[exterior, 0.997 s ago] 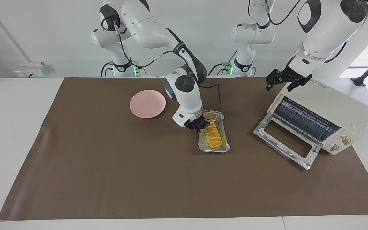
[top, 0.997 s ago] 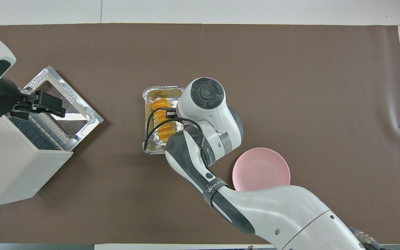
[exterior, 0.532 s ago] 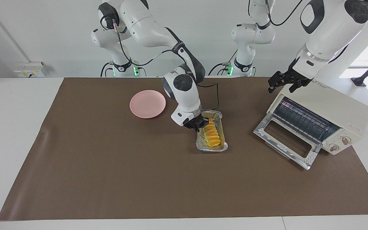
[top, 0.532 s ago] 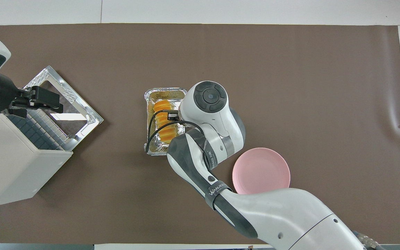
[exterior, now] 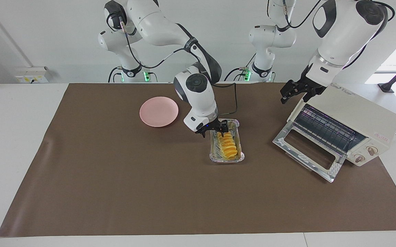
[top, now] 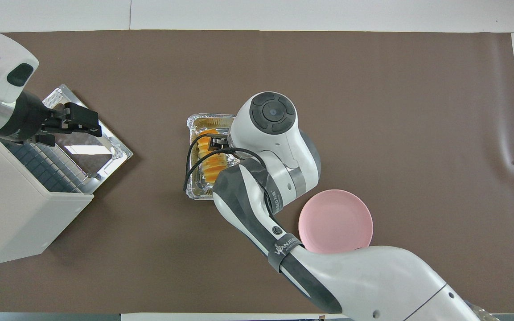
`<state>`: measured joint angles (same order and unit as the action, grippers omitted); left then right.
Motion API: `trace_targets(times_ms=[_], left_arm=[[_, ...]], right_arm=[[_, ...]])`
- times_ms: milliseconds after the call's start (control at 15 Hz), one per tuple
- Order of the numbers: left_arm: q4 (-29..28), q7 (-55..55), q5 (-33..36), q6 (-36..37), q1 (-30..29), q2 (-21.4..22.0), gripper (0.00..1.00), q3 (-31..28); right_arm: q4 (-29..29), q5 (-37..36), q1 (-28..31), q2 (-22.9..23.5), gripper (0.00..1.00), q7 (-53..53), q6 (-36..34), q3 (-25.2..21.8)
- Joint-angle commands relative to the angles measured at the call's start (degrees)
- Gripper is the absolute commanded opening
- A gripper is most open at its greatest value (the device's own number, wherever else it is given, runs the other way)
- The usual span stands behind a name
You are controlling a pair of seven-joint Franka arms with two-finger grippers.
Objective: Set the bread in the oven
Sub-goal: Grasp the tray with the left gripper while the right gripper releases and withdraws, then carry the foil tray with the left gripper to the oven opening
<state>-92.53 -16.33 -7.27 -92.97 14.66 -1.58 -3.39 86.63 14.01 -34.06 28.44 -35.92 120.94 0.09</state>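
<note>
R gripper spread, empty, over foil tray end at bread's 12 o'clock. L gripper spread, empty, above oven w/ door down.

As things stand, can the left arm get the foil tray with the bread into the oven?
Probably yes: the oven door lies open, its rack bare, and the open left gripper hangs by the oven's top. The bread sits in the foil tray, under the right gripper.

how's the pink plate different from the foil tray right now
The pink plate is round, smooth and bare; the foil tray is rectangular, crinkled silver and holds the bread. The plate lies nearer the robots, toward the right arm's end. Both rest flat on the brown mat.
</note>
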Motion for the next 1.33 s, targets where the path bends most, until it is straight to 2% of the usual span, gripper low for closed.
trace_targets(times_ms=[0,199,399,598,864,997,1263], left_arm=[[-1.7,-2.4,-0.3,-2.8,2.0,-0.4,1.0,-0.4],[0.0,-4.4,-0.1,-3.5,6.6,-5.5,1.0,-0.5],[3.3,-13.6,3.5,-7.1,15.0,-12.8,1.0,-0.5],[4.2,-18.5,3.6,-10.0,19.9,-16.3,1.0,-0.5],[0.2,-20.8,4.0,-16.8,23.8,-17.9,1.0,-0.5],[2.2,-23.6,4.0,-17.3,26.7,-21.8,1.0,-0.8],[1.4,-23.6,4.1,-22.1,26.7,-24.6,1.0,-0.7]], right_arm=[[-1.6,1.8,5.8,-5.8,1.0,0.1,-6.2,0.3],[-1.5,1.6,11.5,-11.5,1.0,1.5,-10.9,0.2],[-1.1,0.8,16.5,-15.5,1.0,9.9,-16.2,0.1],[-0.6,-1.2,23.2,-18.8,1.0,22.0,-21.3,0.0],[0.6,-5.8,30.8,-21.1,1.0,40.3,-22.9,0.0],[0.8,-8.2,32.5,-21.5,1.0,41.5,-23.8,0.0],[0.8,-12.3,35.2,-24.2,1.0,45.8,-31.7,-0.2]])
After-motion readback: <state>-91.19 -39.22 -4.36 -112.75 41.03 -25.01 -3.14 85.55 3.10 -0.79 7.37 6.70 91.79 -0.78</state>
